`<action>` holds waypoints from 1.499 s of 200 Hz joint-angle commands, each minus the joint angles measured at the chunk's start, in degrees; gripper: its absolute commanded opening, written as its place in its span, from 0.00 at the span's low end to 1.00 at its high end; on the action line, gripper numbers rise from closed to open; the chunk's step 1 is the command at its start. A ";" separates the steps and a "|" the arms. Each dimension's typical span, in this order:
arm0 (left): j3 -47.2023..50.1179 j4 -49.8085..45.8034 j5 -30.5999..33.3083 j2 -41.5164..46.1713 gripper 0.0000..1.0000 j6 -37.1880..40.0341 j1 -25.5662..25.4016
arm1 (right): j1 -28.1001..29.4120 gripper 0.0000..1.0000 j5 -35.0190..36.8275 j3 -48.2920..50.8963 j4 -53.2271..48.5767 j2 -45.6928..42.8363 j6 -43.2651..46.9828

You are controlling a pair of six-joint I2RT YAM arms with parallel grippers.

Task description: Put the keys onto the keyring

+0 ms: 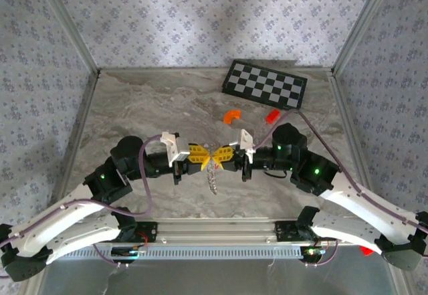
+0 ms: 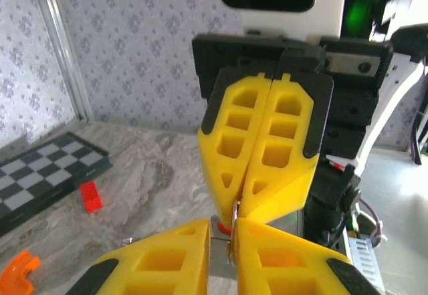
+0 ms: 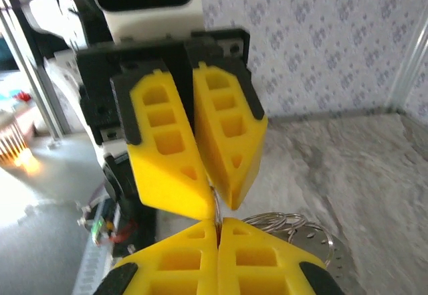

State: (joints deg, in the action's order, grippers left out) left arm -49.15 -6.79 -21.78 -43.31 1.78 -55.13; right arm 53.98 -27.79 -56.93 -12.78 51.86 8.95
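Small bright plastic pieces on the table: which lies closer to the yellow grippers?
The orange curved plastic arc, just beyond where they meet; the red rectangular plastic brick sits farther right.

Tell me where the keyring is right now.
In the top view the keyring is mid-table, trailing toward the near edge from where the left gripper and right gripper meet tip to tip.

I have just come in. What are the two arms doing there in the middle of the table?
The two arms stand tip to tip above the middle of the table. Between the left gripper and the right gripper sits a small red key, and the keyring hangs down below them. The right gripper is shut. Whether the left one grips, and whether the key is on the ring, cannot be seen.
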 commanded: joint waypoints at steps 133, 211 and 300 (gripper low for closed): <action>-8.05 -13.92 0.60 -4.88 0.22 5.34 0.20 | 3.59 0.00 7.66 -17.23 -27.27 9.91 14.88; -7.80 -15.79 3.12 -3.85 0.27 3.78 0.20 | 3.77 0.00 12.52 -17.05 -26.78 9.75 15.40; -6.38 -11.98 2.90 -6.71 0.27 2.27 0.20 | 3.77 0.00 10.68 -15.76 -23.23 8.31 14.52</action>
State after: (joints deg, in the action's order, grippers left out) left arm -55.94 -21.50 -19.14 -49.74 5.04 -55.13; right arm 57.43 -15.79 -71.77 -38.76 61.65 23.59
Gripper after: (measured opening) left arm 0.271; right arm 0.051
